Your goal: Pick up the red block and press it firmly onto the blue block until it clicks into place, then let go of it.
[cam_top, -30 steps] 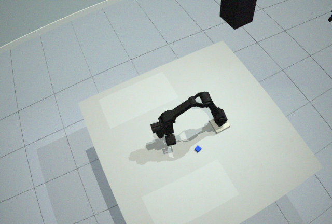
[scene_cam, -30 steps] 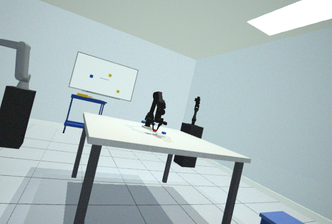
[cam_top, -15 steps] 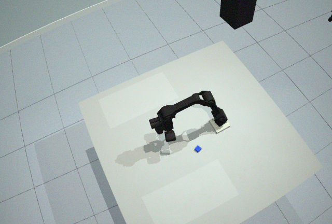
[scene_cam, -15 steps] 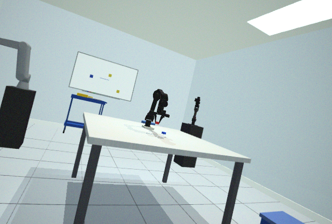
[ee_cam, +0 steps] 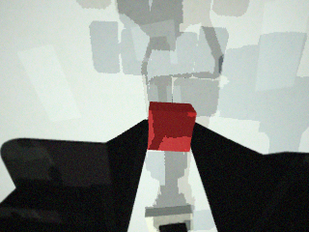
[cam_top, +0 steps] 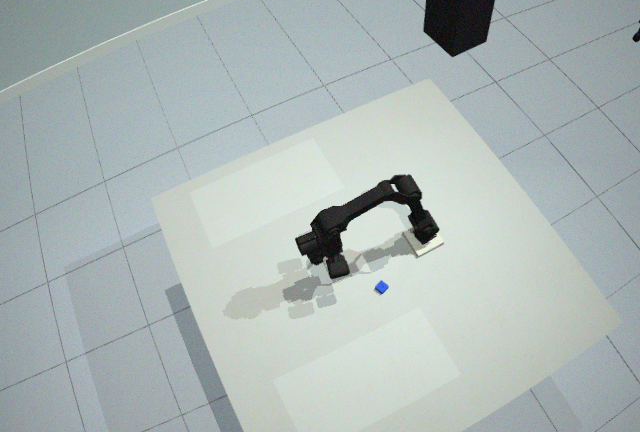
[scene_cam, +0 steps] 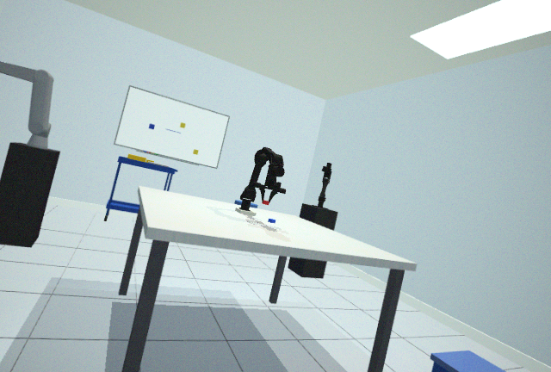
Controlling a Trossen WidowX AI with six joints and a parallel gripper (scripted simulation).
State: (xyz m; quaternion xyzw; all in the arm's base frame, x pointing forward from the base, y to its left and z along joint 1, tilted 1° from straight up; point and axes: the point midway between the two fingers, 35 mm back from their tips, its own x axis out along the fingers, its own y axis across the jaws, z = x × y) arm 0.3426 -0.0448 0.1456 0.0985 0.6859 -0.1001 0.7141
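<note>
Holding the red block [scene_cam: 265, 202] [ee_cam: 171, 127] in my gripper [cam_top: 330, 260] [scene_cam: 265, 201] [ee_cam: 169, 126], I have it clamped between both fingers and lifted above the table [cam_top: 465, 158] [scene_cam: 200, 227]. From the wrist I see it wedged at the fingertips, its darker top face and a brighter front face towards the lower edge of the view. The blue block [cam_top: 381, 286] [scene_cam: 271, 220] sits on the table, apart from the red one, with nothing stacked on it; too small in my views for me to read its studs. My arm [cam_top: 361, 203] [scene_cam: 254, 175] arches from its pale base [cam_top: 436, 246] [scene_cam: 238, 211] out to the gripper, and its shadows spread over the tabletop. Farther out, the exterior view gives me a blue cart [scene_cam: 146, 164] below a whiteboard [scene_cam: 155, 108] that carries one blue and two yellow squares. To the left of that view a grey arm [scene_cam: 40, 101] stands on a black plinth [scene_cam: 27, 194]; behind the table, a slim black arm [scene_cam: 325, 185] tops another.
</note>
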